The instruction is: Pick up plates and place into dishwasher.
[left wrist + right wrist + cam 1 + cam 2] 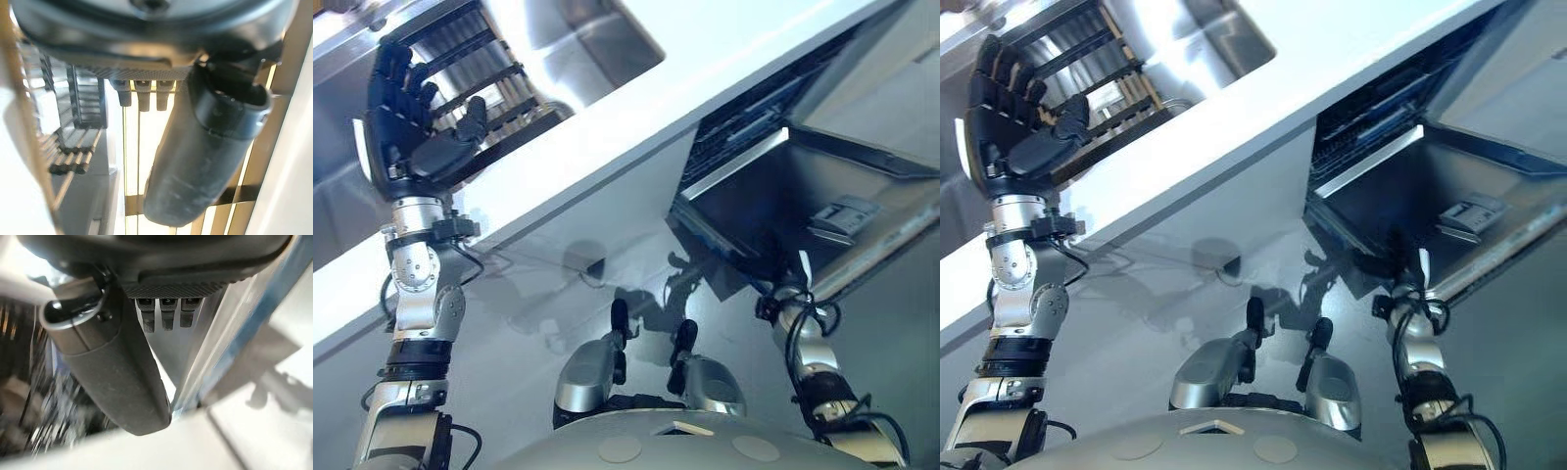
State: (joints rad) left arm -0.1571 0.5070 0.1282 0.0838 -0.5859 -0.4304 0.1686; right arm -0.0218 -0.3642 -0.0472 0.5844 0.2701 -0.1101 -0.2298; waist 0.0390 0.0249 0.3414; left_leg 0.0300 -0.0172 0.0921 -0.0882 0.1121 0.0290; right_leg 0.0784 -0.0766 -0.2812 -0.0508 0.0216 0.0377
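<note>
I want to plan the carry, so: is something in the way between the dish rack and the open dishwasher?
Nothing visible. The counter between rack and dishwasher is bare, and the door is down. The right hand is at the door's edge; the left hand is open over the rack.

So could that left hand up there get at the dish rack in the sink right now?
Probably yes. The left hand is raised with its fingers straight, right over the dark dish rack in the sink, and nothing stands between them. Whether a plate sits there I cannot tell.
</note>
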